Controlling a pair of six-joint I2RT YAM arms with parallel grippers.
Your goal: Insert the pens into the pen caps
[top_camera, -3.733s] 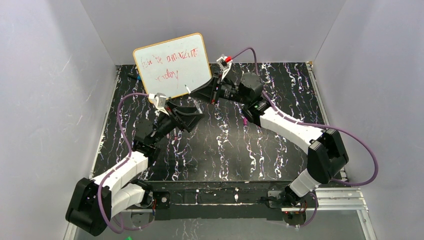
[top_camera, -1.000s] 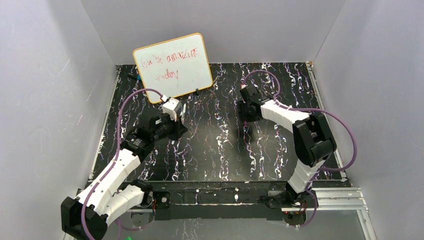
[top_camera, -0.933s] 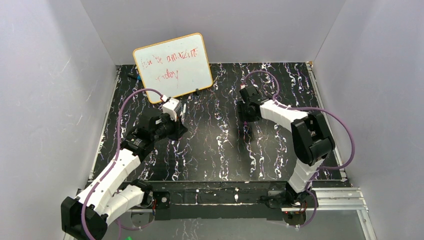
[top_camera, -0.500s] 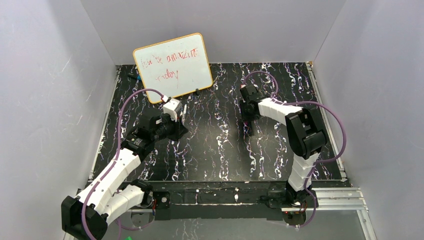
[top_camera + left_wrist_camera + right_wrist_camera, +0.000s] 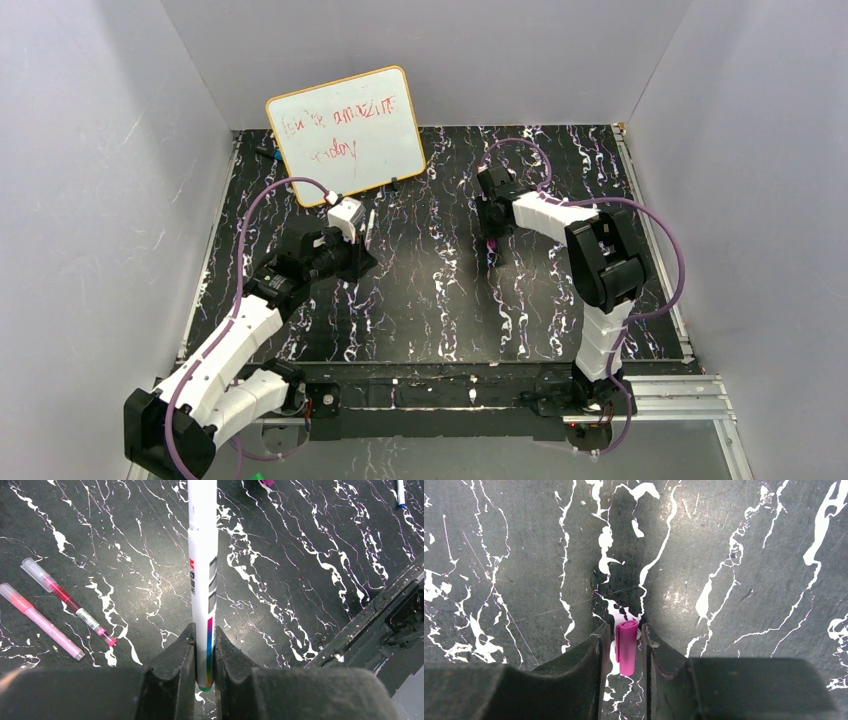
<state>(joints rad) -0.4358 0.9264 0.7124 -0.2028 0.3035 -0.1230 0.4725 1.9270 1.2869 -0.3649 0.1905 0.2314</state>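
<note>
My left gripper [image 5: 203,632] is shut on a white-bodied pen [image 5: 202,555] with a rainbow stripe, which points away from the wrist above the table. In the top view this left gripper [image 5: 362,232] hovers at left centre. Two pink pens lie side by side on the table, one with a clear cap [image 5: 67,601] and one pale pink [image 5: 41,621]. A magenta pen cap [image 5: 626,647] lies on the table between the fingers of my right gripper [image 5: 622,627], with a thin gap on each side. That right gripper [image 5: 492,248] points down at the table. The same magenta cap [image 5: 266,482] shows at the left wrist view's top edge.
A small whiteboard [image 5: 345,130] with red writing leans against the back wall. A blue-tipped marker [image 5: 400,492] lies far from the left wrist. The black marbled table [image 5: 440,310] is walled on three sides, with a metal rail [image 5: 640,395] along the near edge.
Both arms have come down from the whiteboard. Over the last second the right arm folded in and its jaws narrowed around the magenta cap. The left arm barely moved.
</note>
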